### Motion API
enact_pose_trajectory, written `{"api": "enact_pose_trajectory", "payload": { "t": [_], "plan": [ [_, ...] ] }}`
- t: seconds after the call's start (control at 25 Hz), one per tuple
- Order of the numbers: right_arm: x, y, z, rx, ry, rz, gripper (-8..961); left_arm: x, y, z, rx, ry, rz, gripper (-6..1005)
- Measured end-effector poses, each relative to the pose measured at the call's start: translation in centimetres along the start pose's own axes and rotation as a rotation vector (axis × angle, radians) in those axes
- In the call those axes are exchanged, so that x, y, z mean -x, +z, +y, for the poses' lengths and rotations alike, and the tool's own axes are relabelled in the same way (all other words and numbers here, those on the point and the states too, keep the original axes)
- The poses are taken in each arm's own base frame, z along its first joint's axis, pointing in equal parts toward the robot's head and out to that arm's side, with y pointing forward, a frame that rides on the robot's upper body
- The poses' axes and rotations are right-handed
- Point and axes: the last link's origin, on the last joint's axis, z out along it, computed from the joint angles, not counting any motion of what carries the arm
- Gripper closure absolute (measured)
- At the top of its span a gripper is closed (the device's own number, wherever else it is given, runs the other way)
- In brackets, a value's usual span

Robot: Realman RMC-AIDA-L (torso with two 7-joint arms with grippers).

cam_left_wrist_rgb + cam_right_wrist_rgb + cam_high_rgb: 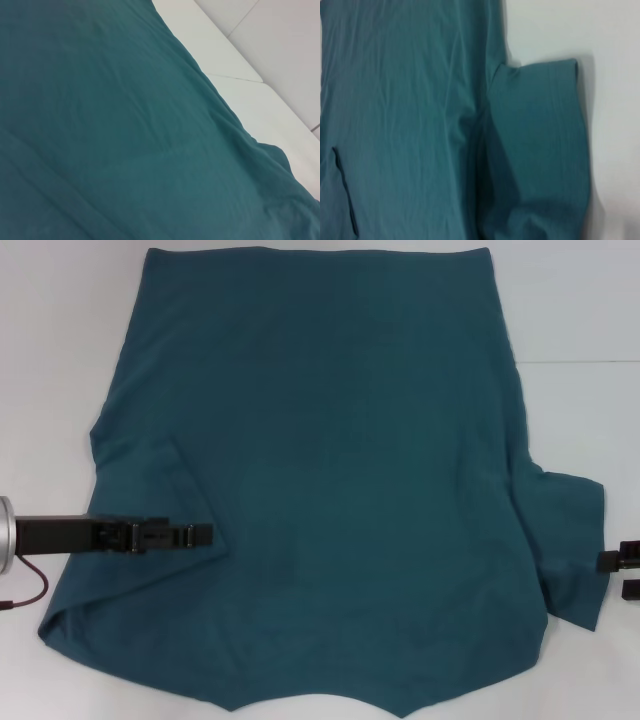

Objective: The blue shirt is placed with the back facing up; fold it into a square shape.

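Note:
The blue shirt lies spread flat on the white table, hem at the far side. Its left sleeve is folded inward onto the body. My left gripper reaches in from the left and sits low over that folded sleeve's edge. The right sleeve still sticks out sideways. My right gripper is at the right edge, just beside this sleeve's cuff, its jaws apart and empty. The left wrist view shows the shirt and bare white table. The right wrist view shows the shirt body and the right sleeve.
Bare white table surrounds the shirt on the left, right and far sides. A seam between table panels runs past the shirt's edge. The near edge of the shirt reaches the bottom of the head view.

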Motion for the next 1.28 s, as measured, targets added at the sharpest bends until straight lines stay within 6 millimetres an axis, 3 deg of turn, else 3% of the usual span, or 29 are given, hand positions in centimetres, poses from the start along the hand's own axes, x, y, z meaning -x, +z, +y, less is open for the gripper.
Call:
{"api": "enact_pose_trajectory", "payload": {
  "t": [1.28],
  "plan": [
    [0.6, 1.8, 0.6, -0.012, -0.005, -0.032, 431, 0.3, 0.0, -0.2, -0.008, -0.014, 0.000, 37]
  ]
}}
